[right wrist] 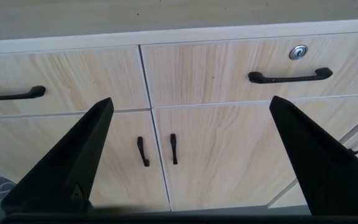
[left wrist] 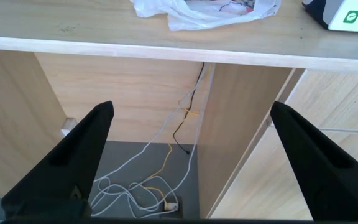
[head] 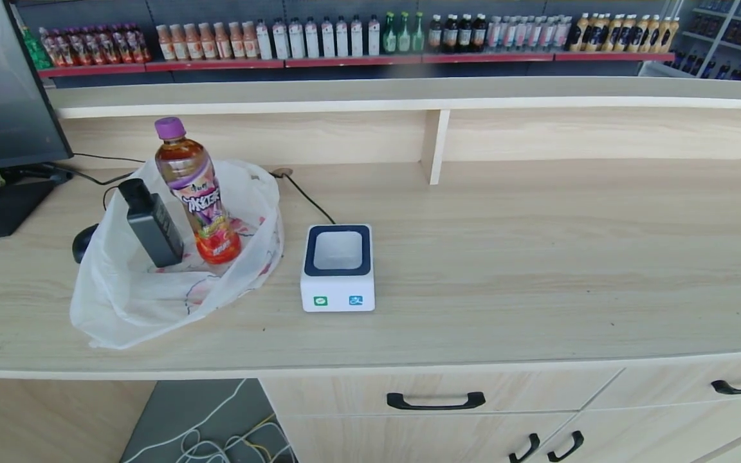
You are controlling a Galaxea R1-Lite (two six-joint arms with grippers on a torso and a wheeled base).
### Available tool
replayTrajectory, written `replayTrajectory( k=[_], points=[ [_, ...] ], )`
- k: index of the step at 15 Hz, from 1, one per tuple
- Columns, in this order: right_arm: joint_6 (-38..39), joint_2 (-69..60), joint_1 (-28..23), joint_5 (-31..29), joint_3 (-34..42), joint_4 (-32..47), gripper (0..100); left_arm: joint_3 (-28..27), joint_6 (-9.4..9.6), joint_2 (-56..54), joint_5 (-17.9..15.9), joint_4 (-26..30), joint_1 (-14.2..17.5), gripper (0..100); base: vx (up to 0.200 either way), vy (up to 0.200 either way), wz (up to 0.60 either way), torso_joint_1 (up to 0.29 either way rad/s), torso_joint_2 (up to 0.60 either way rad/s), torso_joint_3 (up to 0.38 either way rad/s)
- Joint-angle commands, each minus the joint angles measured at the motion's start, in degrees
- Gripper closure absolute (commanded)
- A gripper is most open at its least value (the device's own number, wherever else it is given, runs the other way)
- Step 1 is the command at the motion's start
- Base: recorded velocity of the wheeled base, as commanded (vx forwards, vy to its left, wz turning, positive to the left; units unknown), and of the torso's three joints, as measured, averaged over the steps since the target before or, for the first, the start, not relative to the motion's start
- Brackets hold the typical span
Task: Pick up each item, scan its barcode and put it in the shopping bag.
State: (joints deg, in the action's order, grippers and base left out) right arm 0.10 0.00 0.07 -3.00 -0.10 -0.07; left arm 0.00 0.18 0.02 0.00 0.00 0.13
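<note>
A white plastic shopping bag [head: 152, 289] lies open on the wooden counter [head: 538, 270] at the left. Inside it stand a tea bottle [head: 195, 193] with a purple cap and a dark rectangular item [head: 150, 224]. To the right of the bag sits the white barcode scanner [head: 338, 267] with a dark-framed window on top. My left gripper [left wrist: 191, 162] hangs open below the counter edge, facing the gap under the counter; the bag [left wrist: 204, 12] and the scanner [left wrist: 347, 15] show above it. My right gripper [right wrist: 191, 162] is open in front of the drawers.
A monitor [head: 4, 83] stands at the far left with a black mouse [head: 82, 242] at the left side of the bag. A raised shelf [head: 409, 96] runs along the counter's back. Drawers with black handles [right wrist: 289, 76] lie under the counter. Loose cables [left wrist: 160, 180] lie on the floor.
</note>
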Motion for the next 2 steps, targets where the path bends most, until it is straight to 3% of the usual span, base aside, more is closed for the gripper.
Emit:
replayTrajectory(
  k=[1, 2],
  points=[
    [0.0, 0.0, 0.0, 0.0, 0.0, 0.0, 0, 0.0, -0.01, 0.0, 0.0, 0.0, 0.0, 0, 0.000, 0.000, 0.00, 0.000, 0.00, 0.000],
    [0.0, 0.0, 0.0, 0.0, 0.0, 0.0, 0, 0.0, -0.01, 0.0, 0.0, 0.0, 0.0, 0, 0.000, 0.000, 0.00, 0.000, 0.00, 0.000]
  ],
)
